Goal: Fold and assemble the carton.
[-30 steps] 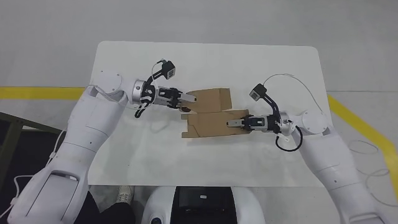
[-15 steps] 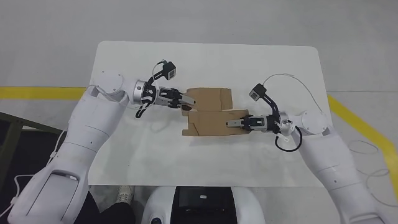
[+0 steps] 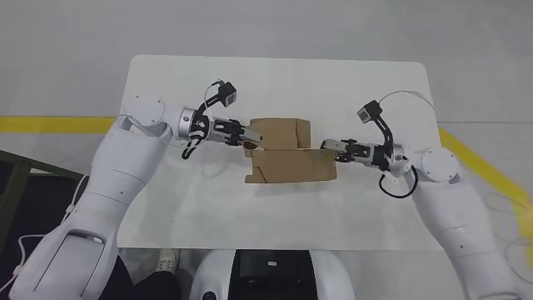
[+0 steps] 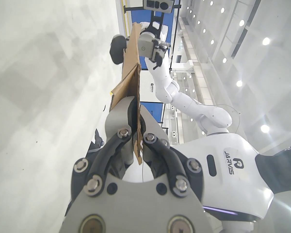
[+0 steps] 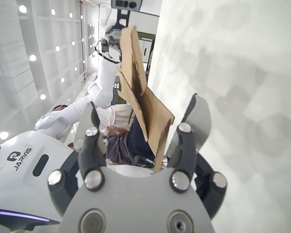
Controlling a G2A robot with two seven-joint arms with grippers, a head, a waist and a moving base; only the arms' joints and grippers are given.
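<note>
The flat brown carton (image 3: 287,157) is held up over the middle of the table (image 3: 375,83), well apart from every edge, its two panels stepped against each other; the left gripper (image 3: 250,139) is closed tight on the carton's left end, the cardboard pinched between its fingers (image 4: 117,115). The right gripper (image 3: 327,144) is at the carton's right end with its fingers spread wide; the cardboard's corner lies between them, gripped by neither.

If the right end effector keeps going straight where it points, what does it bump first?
Probably the carton: the right end effector points at its near edge, which seems to sit between the open jaws.
</note>
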